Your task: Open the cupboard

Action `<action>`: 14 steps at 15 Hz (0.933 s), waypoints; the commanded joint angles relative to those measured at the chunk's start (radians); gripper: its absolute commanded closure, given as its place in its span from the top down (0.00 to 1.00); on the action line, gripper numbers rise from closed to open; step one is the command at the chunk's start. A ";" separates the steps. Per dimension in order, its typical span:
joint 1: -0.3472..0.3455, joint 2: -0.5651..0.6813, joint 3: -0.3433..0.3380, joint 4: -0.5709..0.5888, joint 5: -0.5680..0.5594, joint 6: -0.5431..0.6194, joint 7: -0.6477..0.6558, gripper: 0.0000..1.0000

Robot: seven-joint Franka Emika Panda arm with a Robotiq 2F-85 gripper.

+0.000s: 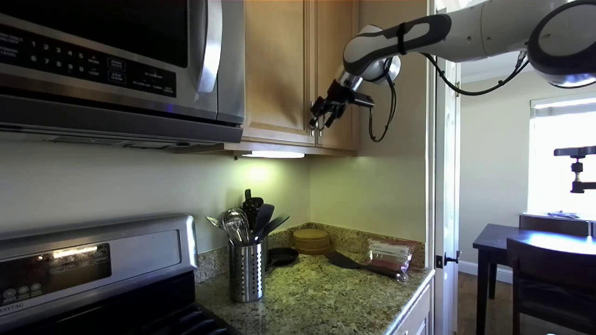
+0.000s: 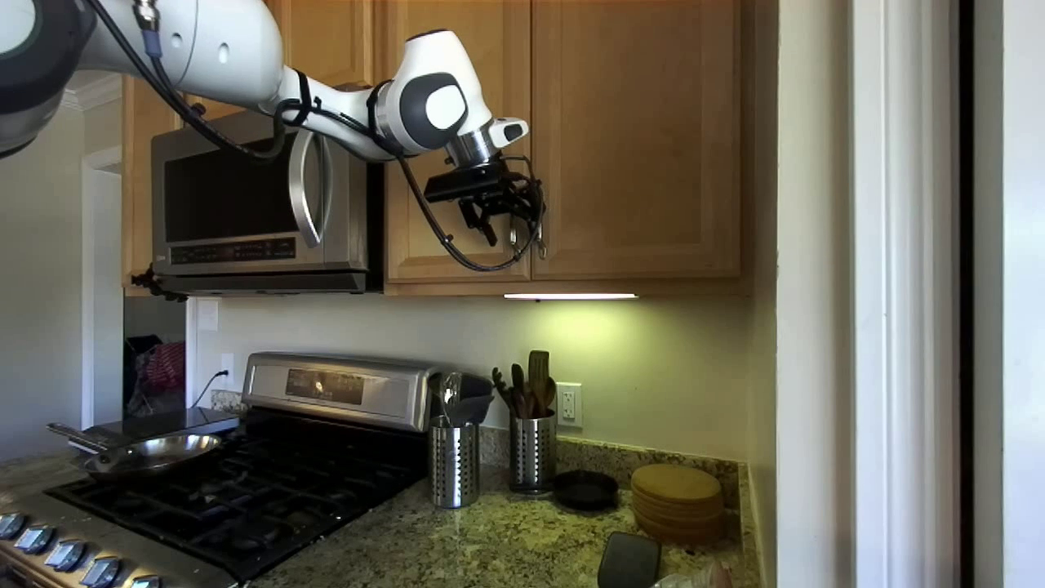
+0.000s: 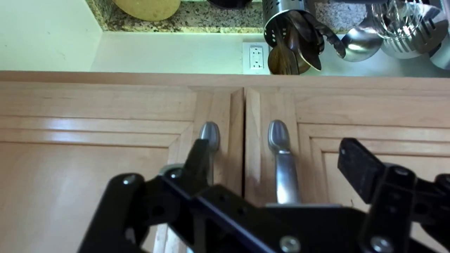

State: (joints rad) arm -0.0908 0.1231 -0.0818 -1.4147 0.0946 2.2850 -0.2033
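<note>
The cupboard is a light wooden wall cabinet with two closed framed doors, seen in both exterior views (image 1: 279, 70) (image 2: 637, 139) and in the wrist view (image 3: 70, 189). Two silver handles stand side by side at the doors' meeting edge. My gripper (image 3: 276, 153) is open in front of them. In the wrist view its fingers lie either side of the microwave-side door's handle (image 3: 286, 177), and one finger overlaps the other door's handle (image 3: 210, 133). Whether any finger touches a handle cannot be told. The gripper also shows in both exterior views (image 1: 320, 122) (image 2: 514, 224).
The steel microwave (image 2: 233, 196) hangs beside the cupboard, its handle (image 1: 212, 46) sticking out. A side wall (image 1: 372, 181) borders the cupboard's other end. Below are the stove (image 2: 245, 490), the granite counter (image 1: 316, 298), utensil holders (image 2: 454, 465) and a lit under-cabinet lamp (image 2: 571, 296).
</note>
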 commanded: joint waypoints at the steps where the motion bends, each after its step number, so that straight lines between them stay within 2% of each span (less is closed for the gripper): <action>1: 0.015 -0.029 -0.001 0.030 -0.081 -0.105 0.016 0.99; 14: 0.017 0.020 0.045 0.102 -0.059 -0.117 0.012 1.00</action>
State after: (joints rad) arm -0.0774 0.1199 -0.0407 -1.3511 0.0296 2.1878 -0.2009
